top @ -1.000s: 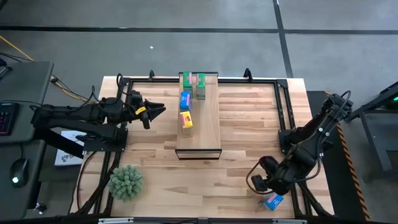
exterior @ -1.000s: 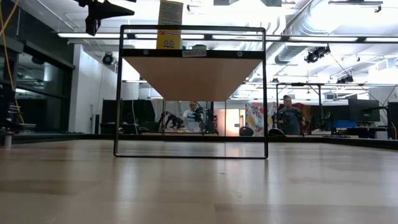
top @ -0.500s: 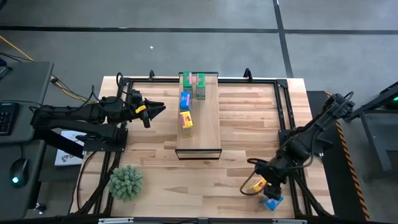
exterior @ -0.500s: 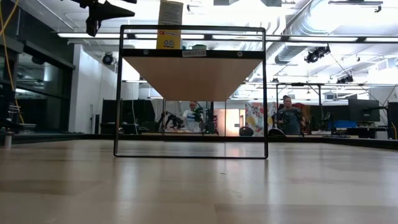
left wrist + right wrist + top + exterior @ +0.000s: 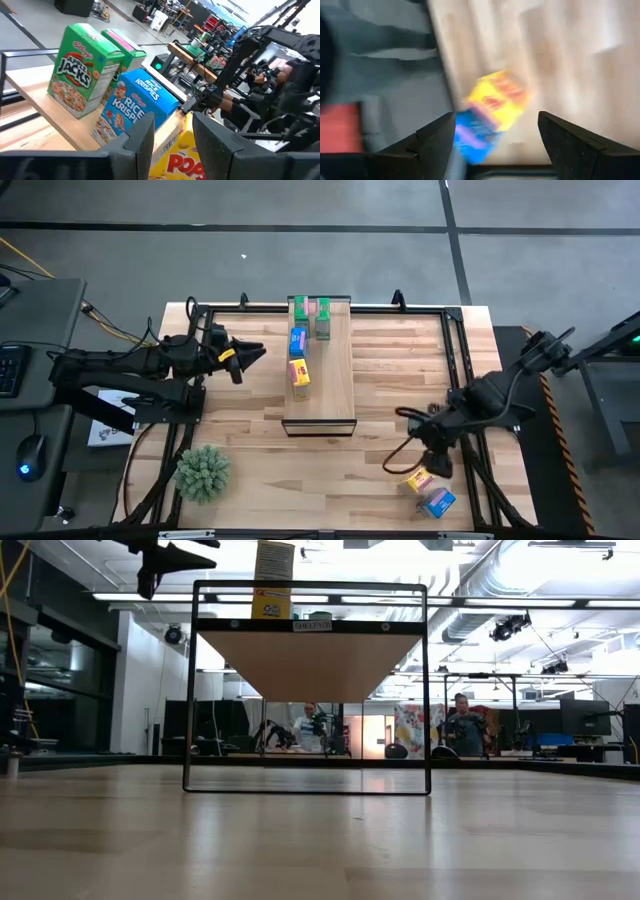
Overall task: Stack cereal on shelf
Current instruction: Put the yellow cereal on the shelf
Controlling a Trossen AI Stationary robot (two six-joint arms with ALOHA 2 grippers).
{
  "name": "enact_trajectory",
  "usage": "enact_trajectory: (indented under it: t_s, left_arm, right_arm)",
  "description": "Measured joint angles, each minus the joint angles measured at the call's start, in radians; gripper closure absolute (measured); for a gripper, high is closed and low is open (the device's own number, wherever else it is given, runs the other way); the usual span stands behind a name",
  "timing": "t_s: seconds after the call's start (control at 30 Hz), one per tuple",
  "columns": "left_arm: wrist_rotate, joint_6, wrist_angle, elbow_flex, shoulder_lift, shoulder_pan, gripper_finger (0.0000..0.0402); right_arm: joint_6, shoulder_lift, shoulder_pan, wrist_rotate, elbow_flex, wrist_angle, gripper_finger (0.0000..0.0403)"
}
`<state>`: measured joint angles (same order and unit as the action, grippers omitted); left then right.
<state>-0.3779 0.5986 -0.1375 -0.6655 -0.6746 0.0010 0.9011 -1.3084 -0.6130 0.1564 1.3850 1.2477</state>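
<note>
The shelf (image 5: 322,380) is a pale plank raised over the table's middle. Along its left side stand several cereal boxes: a green one (image 5: 300,307) and a green-pink one (image 5: 322,320) at the far end, then a blue one (image 5: 298,340) and a yellow one (image 5: 299,376). A yellow box (image 5: 420,480) and a blue box (image 5: 438,502) lie side by side on the table at the near right. My right gripper (image 5: 432,464) hangs open above them, pointing down, its fingers wide apart (image 5: 496,127). My left gripper (image 5: 248,357) waits open left of the shelf, facing the boxes (image 5: 172,137).
A spiky green plant ball (image 5: 203,472) sits at the near left. A black metal frame (image 5: 455,350) runs around the tabletop. In the low view the shelf's frame (image 5: 308,690) stands mid-table, and people (image 5: 460,725) show in the room behind.
My right gripper has risen from the near right corner, gone toward the far edge and the shelf, and rolled about its own line. The yellow and blue boxes it stood over now show uncovered on the table.
</note>
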Motion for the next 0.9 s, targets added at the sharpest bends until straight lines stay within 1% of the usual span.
enact_trajectory:
  t_s: [0.07,0.13,0.33,0.43,0.67,0.9]
  left_arm:
    - [-0.012,0.000,0.000,0.000,0.000,0.000,0.0275]
    - [-0.027,0.000,0.000,0.000,0.000,0.000,0.0275]
    - [-0.032,0.000,0.000,0.000,0.000,0.000,0.0275]
    - [-0.032,0.000,0.000,0.000,0.000,0.000,0.0275]
    - [-0.032,0.000,0.000,0.000,0.000,0.000,0.0275]
    - [-0.022,-0.015,0.000,0.000,0.000,0.000,0.0275]
  right_arm:
    - [-0.137,0.001,-0.029,-0.068,0.013,0.063,0.0126]
    - [-0.261,0.001,-0.055,-0.096,0.013,0.059,0.0126]
    - [-0.412,-0.037,-0.102,-0.092,-0.021,-0.005,0.0126]
    - [-0.459,-0.067,-0.135,-0.079,-0.049,-0.031,0.0126]
    - [-0.500,-0.159,-0.181,-0.142,-0.086,-0.115,0.0126]
    - [-0.525,-0.229,-0.208,-0.130,-0.092,-0.135,0.0126]
